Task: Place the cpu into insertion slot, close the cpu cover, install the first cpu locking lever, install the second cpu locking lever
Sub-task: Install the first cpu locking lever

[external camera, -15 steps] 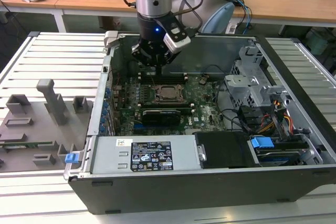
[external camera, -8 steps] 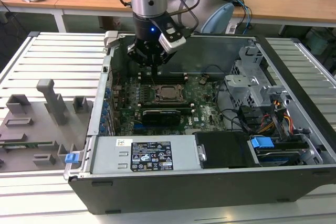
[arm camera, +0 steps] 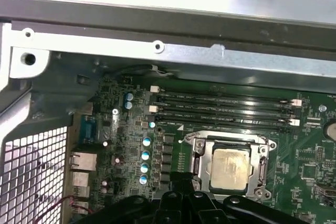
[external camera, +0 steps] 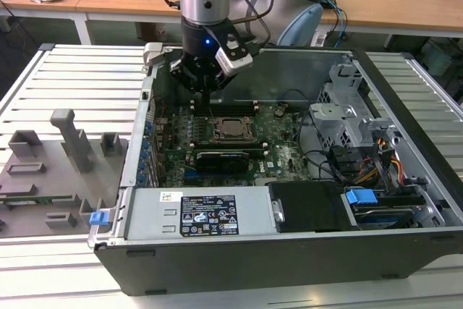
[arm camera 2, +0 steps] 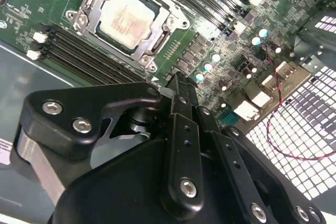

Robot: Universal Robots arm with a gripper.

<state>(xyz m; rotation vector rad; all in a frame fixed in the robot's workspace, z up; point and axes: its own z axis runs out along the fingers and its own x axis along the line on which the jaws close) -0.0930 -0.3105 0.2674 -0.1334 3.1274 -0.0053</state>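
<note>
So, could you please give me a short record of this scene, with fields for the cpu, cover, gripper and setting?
cpu: lies flat on the green board, metal top up
cover: down around the cpu, which shows through its cut-out
levers: cannot tell whether latched
gripper: shut, holding nothing, over the board beside the cover, apart from the cpu
case: open, lying on a slatted table

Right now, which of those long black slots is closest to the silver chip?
The memory slot at the row's edge, running alongside the cpu cover that frames the cpu; the other three lie beyond it.
</note>
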